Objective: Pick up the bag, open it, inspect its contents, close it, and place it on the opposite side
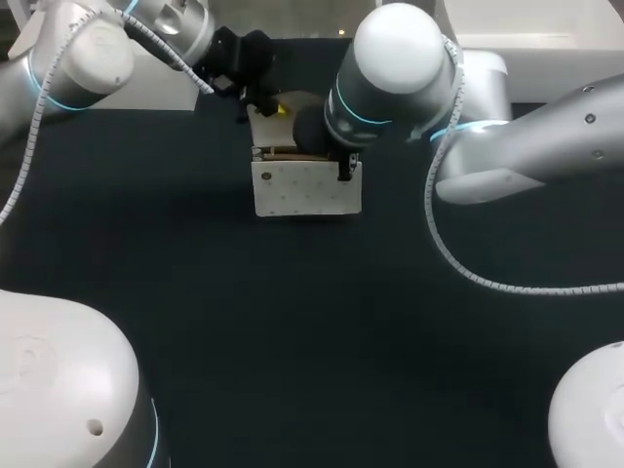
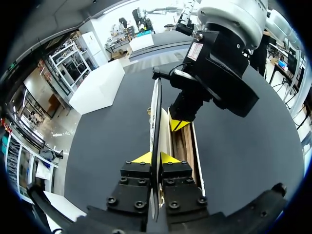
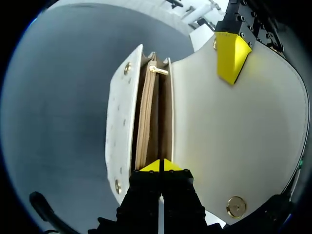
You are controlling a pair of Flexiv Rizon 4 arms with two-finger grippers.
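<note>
Cream bag (image 1: 307, 190) open on the dark table (image 1: 292, 331), both grippers at it.
The bag sits at the table's far middle, between the 2 arms, mouth up, its flap (image 3: 243, 136) lifted clear of the opening. The left gripper (image 2: 156, 158) is clamped right on that flap's edge, its 2 yellow tips pinching it from both sides. Inside, tan dividers (image 3: 146, 117) show, and there's a gold snap (image 3: 236, 207) on the flap's inner face. The right gripper (image 3: 161, 165) hangs at one end of the bag's mouth, tips pressed together; whether they pinch any lining, I can't tell.
</note>
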